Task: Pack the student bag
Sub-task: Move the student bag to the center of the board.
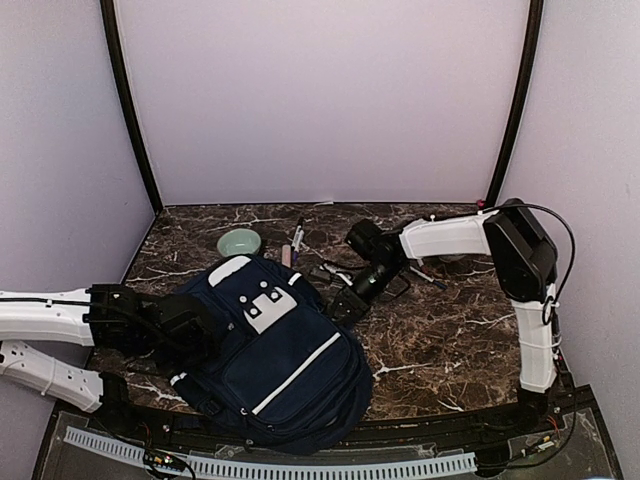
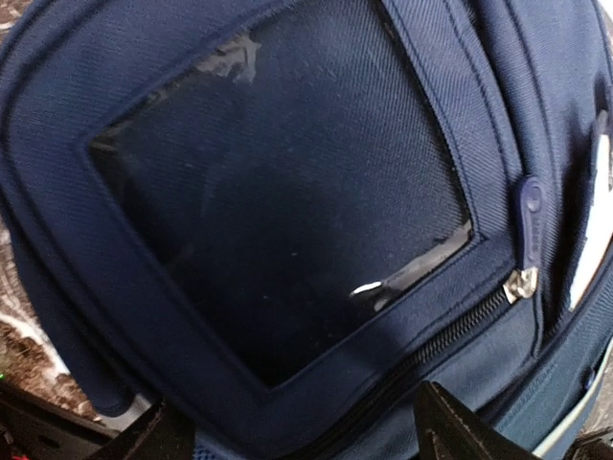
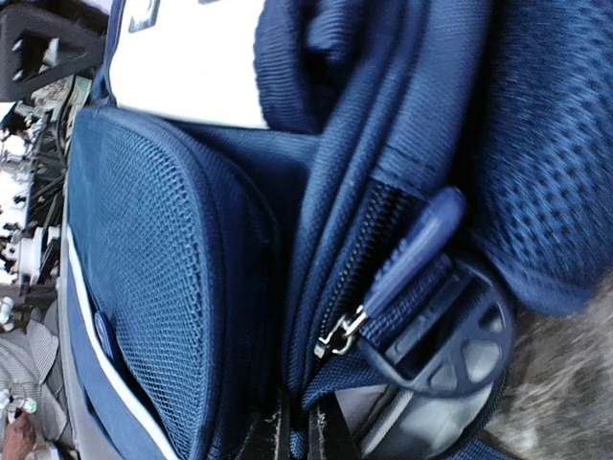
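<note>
The student bag [image 1: 275, 355] is a navy backpack with white stripes and a white slotted patch, lying flat at the near left. My left gripper [image 1: 195, 330] is at its left side. In the left wrist view the bag [image 2: 287, 192] fills the frame, and the gripper [image 2: 302, 446] is open, its fingertips [image 2: 460, 431] wide apart astride the fabric beside a zip pull [image 2: 527, 216]. My right gripper [image 1: 345, 303] is at the bag's upper right edge. In the right wrist view it [image 3: 299, 436] is shut on a thin fold of the bag [image 3: 172, 287], just below a zip slider [image 3: 340, 333] and a plastic buckle [image 3: 450, 345].
A pale green bowl [image 1: 239, 243] stands behind the bag. Pens [image 1: 297, 238] and a small pink piece [image 1: 286, 256] lie next to it. More small items [image 1: 430, 275] lie under the right arm. Walls close off the sides and back.
</note>
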### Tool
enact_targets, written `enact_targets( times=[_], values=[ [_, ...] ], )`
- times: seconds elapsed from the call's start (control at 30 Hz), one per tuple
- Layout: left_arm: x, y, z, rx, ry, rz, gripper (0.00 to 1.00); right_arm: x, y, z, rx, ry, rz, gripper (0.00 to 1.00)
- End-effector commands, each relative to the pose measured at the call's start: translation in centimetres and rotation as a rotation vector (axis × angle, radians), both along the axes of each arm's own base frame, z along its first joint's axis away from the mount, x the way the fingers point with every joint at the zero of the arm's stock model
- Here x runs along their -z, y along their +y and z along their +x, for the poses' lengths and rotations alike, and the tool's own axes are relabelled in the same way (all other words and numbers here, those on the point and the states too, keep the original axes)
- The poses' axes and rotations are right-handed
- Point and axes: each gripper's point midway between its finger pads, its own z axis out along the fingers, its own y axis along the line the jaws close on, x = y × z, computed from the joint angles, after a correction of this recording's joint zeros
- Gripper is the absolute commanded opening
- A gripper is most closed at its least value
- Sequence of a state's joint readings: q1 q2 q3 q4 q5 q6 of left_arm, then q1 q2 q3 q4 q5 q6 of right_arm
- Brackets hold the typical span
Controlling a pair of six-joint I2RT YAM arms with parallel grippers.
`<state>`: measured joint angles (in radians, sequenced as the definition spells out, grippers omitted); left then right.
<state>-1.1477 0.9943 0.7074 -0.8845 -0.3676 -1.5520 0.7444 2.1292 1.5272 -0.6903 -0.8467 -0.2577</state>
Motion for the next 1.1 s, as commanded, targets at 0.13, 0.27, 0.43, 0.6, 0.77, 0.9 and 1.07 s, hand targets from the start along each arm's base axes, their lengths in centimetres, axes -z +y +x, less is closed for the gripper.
enact_targets(
  times=[0.13,0.27,0.43,0.6,0.77,0.9,1.07],
  values=[
    [0.9,-7.3,2.5,0.224,-0.026,-0.008,0.77,0.0,-7.0,-5.8,-0.064,0.101,-0.103,0.0],
    [1.6,-11.8,3.6,0.351,-0.031,-0.028,0.75,0.2,-10.2,-6.1,-0.043,0.1,-0.132,0.0],
    [1.8,-17.6,5.1,0.497,-0.046,-0.043,0.72,0.4,-12.9,-7.6,-0.057,0.129,-0.164,0.0],
    [1.9,-23.2,6.6,0.661,-0.063,-0.029,0.7,1.1,-14.6,-9.0,-0.103,0.148,-0.2,0.0],
    [0.5,-26.4,8.6,0.743,-0.145,-0.014,0.68,1.2,-15.2,-8.7,-0.09,0.158,-0.211,0.0],
    [-0.4,-27.2,10.7,0.75,-0.215,-0.043,0.66,0.7,-15.2,-6.0,-0.009,0.149,-0.188,0.0],
    [-1.6,-28.1,12.6,0.753,-0.285,-0.1,0.64,-0.5,-15.3,-2.1,0.079,0.121,-0.153,0.0]
  ],
)
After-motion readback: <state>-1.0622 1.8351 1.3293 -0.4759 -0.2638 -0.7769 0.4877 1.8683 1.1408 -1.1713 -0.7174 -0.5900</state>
